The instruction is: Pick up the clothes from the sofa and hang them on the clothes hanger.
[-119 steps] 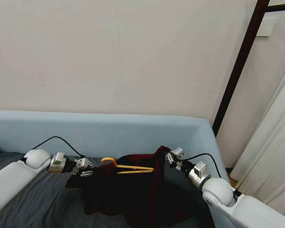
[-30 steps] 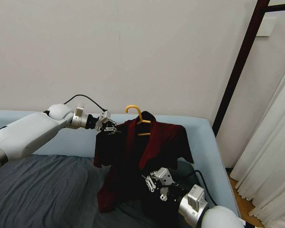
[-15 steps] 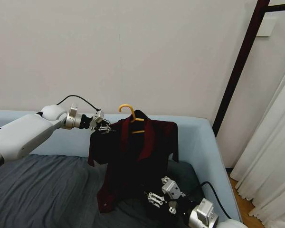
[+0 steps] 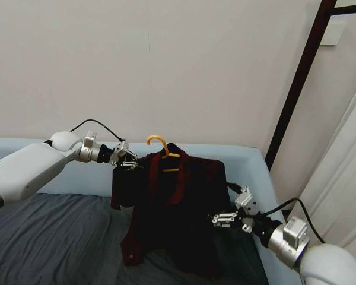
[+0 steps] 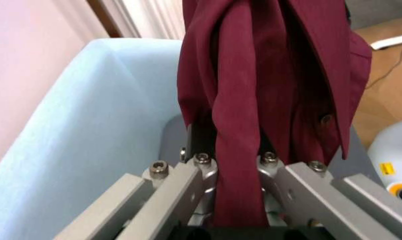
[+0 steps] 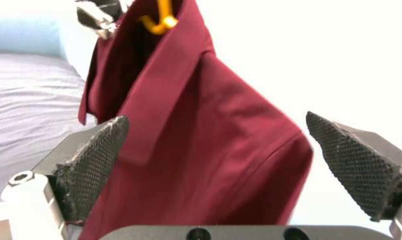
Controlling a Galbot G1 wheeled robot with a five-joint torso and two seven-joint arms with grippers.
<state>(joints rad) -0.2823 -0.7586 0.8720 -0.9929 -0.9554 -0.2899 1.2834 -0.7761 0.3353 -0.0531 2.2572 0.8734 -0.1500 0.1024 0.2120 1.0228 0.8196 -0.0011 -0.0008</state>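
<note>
Right gripper (image 4: 228, 212) is nearest, low beside the shirt (image 4: 178, 208), fingers spread wide and gripping nothing, probably standing by to steady the cloth. The shirt hangs on the yellow hanger (image 4: 156, 141) above the sofa (image 4: 47, 231); can't tell if the hem touches the cushion. Left gripper (image 4: 128, 161) is pinched onto the shirt's shoulder, carrying the load. Dark post (image 4: 296, 83) at far right is the likely hanging spot.

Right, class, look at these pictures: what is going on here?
The robot's left gripper is shut on one shoulder of a dark red shirt, holding it up above the blue sofa. A yellow hanger sits inside the collar, its hook sticking out on top. The right gripper is open, lower down beside the shirt's other edge.
</note>
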